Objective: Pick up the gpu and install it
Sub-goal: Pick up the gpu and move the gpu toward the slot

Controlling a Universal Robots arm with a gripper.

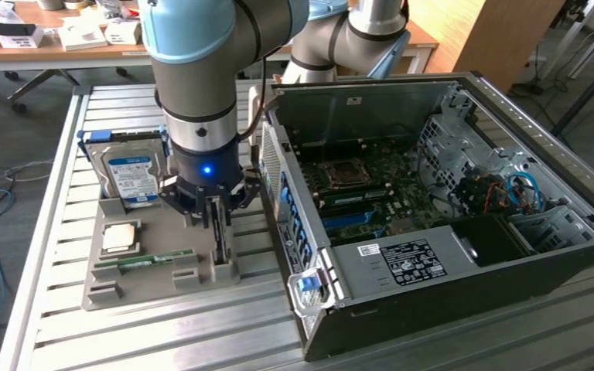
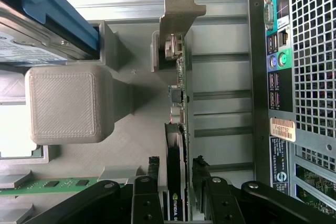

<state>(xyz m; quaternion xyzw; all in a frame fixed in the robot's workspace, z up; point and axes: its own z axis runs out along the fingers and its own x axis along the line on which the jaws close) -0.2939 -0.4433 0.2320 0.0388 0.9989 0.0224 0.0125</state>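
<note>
Start at the exterior view's left: the hard drive (image 1: pixel 132 174) stands upright in its blue caddy at the back of the grey printed holder (image 1: pixel 106 292), with a processor (image 1: pixel 120 236) lying flat and a green RAM stick (image 1: pixel 158 257) standing on its long edge in their own pockets in front of it. Each part has a shaped seat, most likely so you find it in the same pose every time.

Next along is the gpu (image 1: pixel 219 249), standing on its long edge in a narrow slot at the holder's right side, which leaves both flat faces free to be pinched from above. The gripper (image 1: pixel 213 218) hangs straight over it, and in the wrist view its fingers (image 2: pixel 153 174) straddle the card with a sliver of gap on each side — released, not clamping, and the card sits in its slot.

The card itself is thin and long: a green board edge studded with small parts, a black cover carrying a green logo, and a pale metal bracket (image 2: pixel 181 9) at its far end.

At the exterior view's right the computer case (image 1: pixel 401 259) lies open — motherboard facing up.
</note>
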